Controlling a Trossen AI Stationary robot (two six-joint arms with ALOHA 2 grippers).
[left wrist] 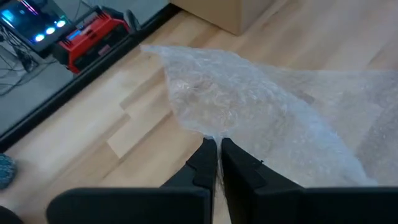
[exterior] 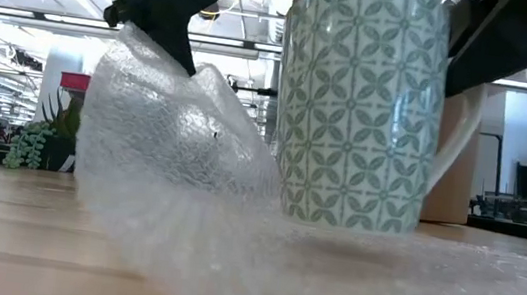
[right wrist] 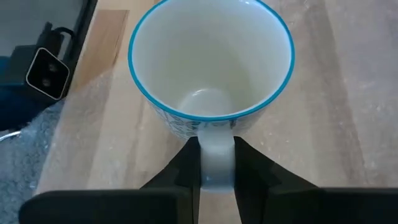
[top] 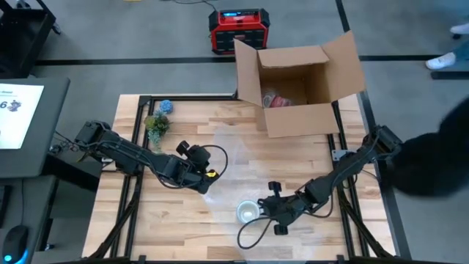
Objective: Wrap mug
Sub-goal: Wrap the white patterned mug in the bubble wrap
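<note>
The mug (top: 248,212) is held upright just above bubble wrap (top: 231,165) near the tabletop's (top: 190,220) near edge, its handle clamped by the right gripper (top: 265,213). The left gripper (top: 210,178) pinches the wrap's left edge, lifted; bare wood lies left. Only the low and right wrist views show the mug's green pattern

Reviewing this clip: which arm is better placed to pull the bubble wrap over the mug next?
Left. The left gripper is shut on an edge of the clear bubble wrap sheet, lifted beside the green patterned ceramic mug. The right gripper is occupied, clamped on the mug's handle.
</note>
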